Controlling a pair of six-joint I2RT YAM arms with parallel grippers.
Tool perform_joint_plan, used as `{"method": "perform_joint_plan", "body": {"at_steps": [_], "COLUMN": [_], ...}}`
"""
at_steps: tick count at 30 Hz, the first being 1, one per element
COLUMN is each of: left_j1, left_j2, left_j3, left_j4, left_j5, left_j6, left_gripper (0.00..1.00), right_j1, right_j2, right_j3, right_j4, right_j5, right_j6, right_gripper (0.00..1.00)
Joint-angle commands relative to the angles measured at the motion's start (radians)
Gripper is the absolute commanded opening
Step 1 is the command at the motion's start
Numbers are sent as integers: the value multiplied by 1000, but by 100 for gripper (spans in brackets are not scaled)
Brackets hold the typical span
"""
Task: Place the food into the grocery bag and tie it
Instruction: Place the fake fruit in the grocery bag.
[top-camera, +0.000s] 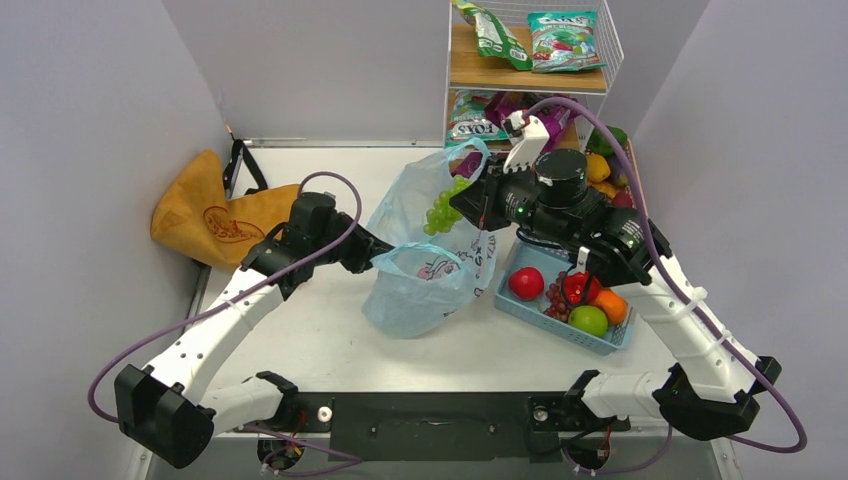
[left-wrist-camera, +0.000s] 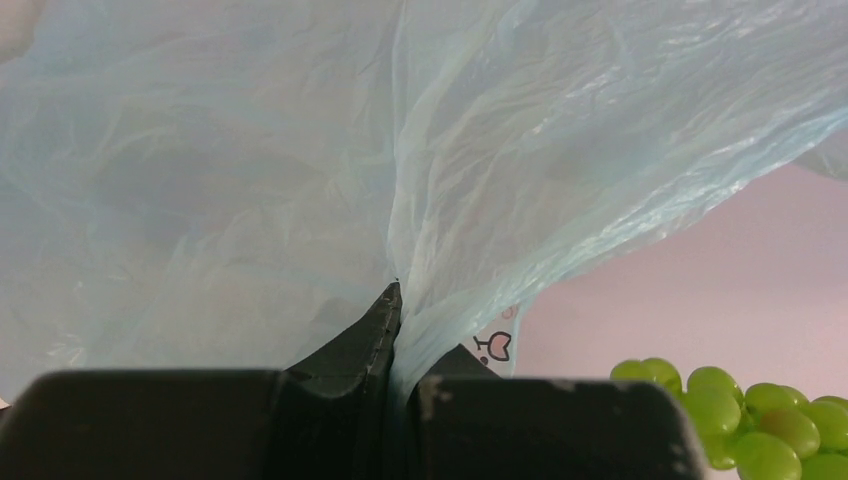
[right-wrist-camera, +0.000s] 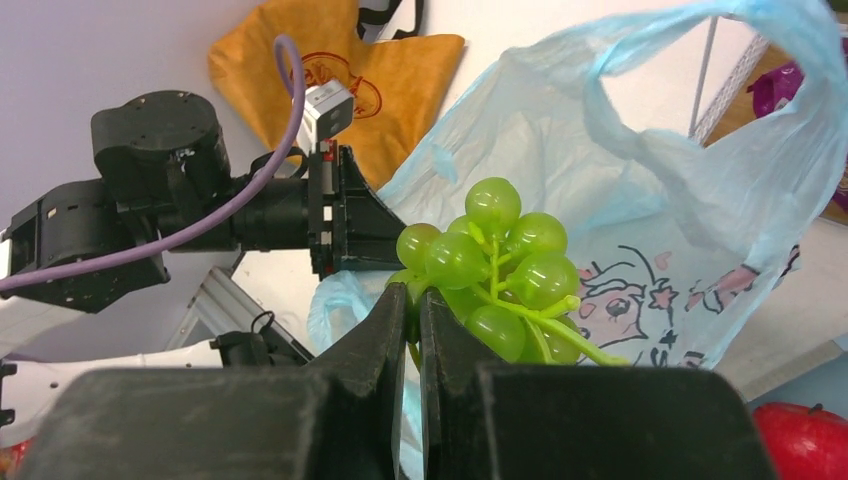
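Note:
The light blue grocery bag (top-camera: 425, 265) stands at mid-table, one loop handle raised at the back. My left gripper (top-camera: 378, 248) is shut on the bag's near-left rim; in the left wrist view the plastic (left-wrist-camera: 300, 170) is pinched between the fingers. My right gripper (top-camera: 462, 205) is shut on a bunch of green grapes (top-camera: 441, 208) and holds it above the bag's mouth. The right wrist view shows the grapes (right-wrist-camera: 500, 265) at the fingertips, in front of the bag (right-wrist-camera: 640, 230). The grapes also show in the left wrist view (left-wrist-camera: 760, 420). More food lies in a blue basket (top-camera: 525, 310).
The basket holds a red apple (top-camera: 526, 283), a green apple (top-camera: 588, 320), an orange (top-camera: 610, 305) and red grapes. A tan tote (top-camera: 215, 215) lies at back left. A wire shelf with snack packets (top-camera: 540, 50) stands at the back. More fruit (top-camera: 605, 170) sits right of it.

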Motion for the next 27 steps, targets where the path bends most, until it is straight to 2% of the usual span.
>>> {"method": "perform_joint_plan", "body": {"at_steps": [1,10,11,12,13,14,15,19,27], "left_j1": [9,17,18,18,19,20,22,26,28], "left_j2": [-25,-24,-25,-27,-29,-31,-32,-36,-42], "left_j3": [-14,-21,-21,-21,-22,-21,-22,-28,-34], "left_j4": [59,68,68,68,69,69,69,67,55], "left_j5": [27,41,41,39,38,37,36,36,22], "left_j6": [-7,-6,-6,-6,-6,-7,-6,-8,-3], "left_gripper": [0,0,0,0,0,0,0,0,0], "right_j1": [7,15,17,17,19,21,22,25,25], "right_j2": [8,31,32,34,34,34,35,32,14], "right_j3": [15,13,13,12,10,10,7,7,14], "right_j4": [24,19,17,14,12,11,7,-2,-16], "right_j5": [57,58,53,51,45,44,44,42,47], "right_j6": [-7,-11,-12,-13,-16,-18,-21,-29,-41], "right_gripper": [0,2,9,32,45,70,82,88,88]}}
